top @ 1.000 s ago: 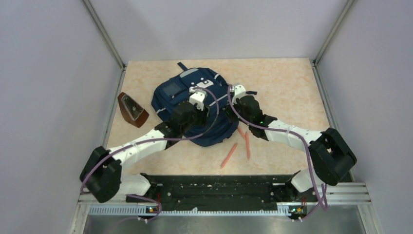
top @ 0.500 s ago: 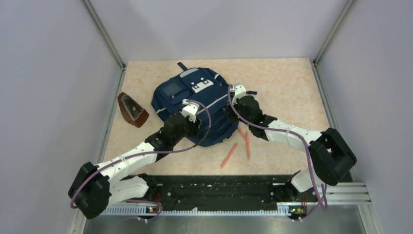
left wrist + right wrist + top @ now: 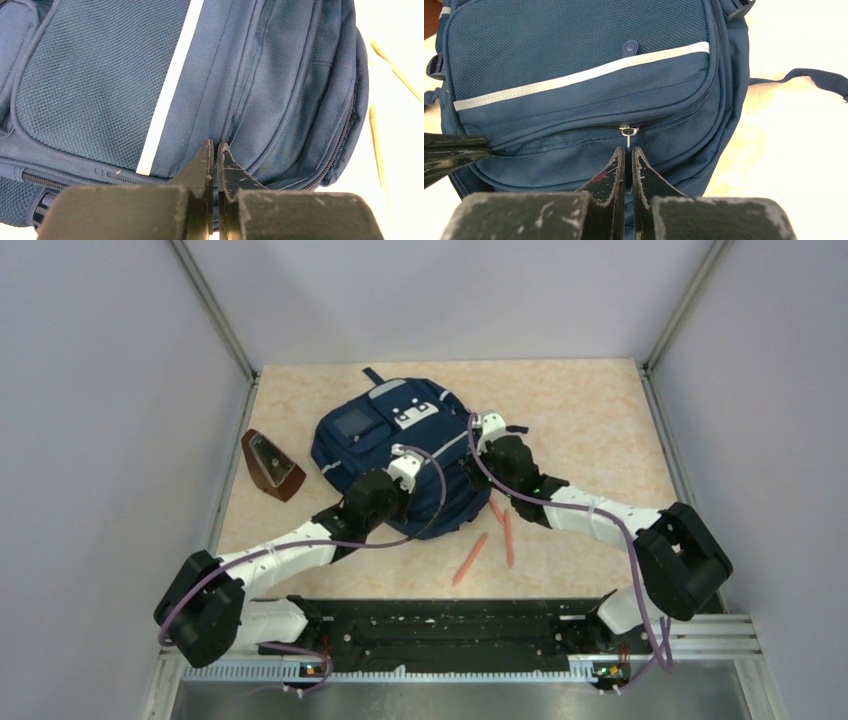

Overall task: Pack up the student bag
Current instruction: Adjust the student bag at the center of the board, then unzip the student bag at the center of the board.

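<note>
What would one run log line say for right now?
left gripper: shut, tips at student bag seam | right gripper: shut on zip pull | orange sticks: outside bag

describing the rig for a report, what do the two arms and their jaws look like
Both the left arm and the right arm have white link shells joined by bulky black joint housings. A purple cable runs in loose loops along each one. The jaws are black, flat and tapering to narrow tips, their surfaces scuffed with pale scratches; the right arm's pair carries a small reddish smear.
</note>
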You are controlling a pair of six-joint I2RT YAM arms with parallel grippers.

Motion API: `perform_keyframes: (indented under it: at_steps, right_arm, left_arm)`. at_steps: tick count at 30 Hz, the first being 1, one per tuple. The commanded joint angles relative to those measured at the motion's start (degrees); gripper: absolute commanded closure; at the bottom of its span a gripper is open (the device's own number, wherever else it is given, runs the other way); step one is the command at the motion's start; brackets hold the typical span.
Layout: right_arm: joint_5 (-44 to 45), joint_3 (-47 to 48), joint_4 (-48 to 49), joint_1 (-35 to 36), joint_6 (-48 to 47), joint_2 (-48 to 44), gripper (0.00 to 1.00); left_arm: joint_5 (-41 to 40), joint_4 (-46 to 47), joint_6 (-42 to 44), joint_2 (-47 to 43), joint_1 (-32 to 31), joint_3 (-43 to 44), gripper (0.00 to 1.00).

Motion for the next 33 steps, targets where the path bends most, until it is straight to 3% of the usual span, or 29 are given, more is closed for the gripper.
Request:
perform_keyframes:
  at_steps: [1, 8, 15, 24, 27, 29, 33]
  right_arm:
    - [0.91, 2.36, 0.19, -0.06, -1.25, -2.16, 1.00]
    - [0.39, 3.67, -2.79, 0.90, -4.24, -0.41, 1.00]
    - [-6.34, 0.05, 2.74, 3.19, 0.23, 0.70, 1.00]
    - [-9.48, -1.13, 7.37, 7.50, 4.97, 4.21, 1.00]
    - [-6.83, -1.46, 6.42, 7.50, 4.96, 3.51, 1.00]
    - [-5.14, -1.43, 5.33, 7.54, 4.59, 2.90, 1.00]
    - [-1.79, -1.59, 4.50, 7.49, 4.15, 1.45, 1.00]
  left_arm:
    - [2.41, 5.76, -0.92, 2.96, 0.31, 3.57, 1.00]
    - [0.51, 7.78, -5.83, 8.75, -0.15, 8.83, 1.00]
    - [1.39, 12.63, -9.13, 13.62, -0.31, 12.47, 1.00]
    - [-0.11, 16.35, -12.03, 14.40, -0.31, 12.53, 1.00]
    - [-1.32, 15.24, -11.61, 11.41, -0.32, 10.79, 0.99]
    - [-3.31, 13.54, -11.30, 8.55, -0.32, 9.56, 0.89]
    - [-16.63, 6.32, -15.51, 2.57, -0.24, 8.07, 0.61]
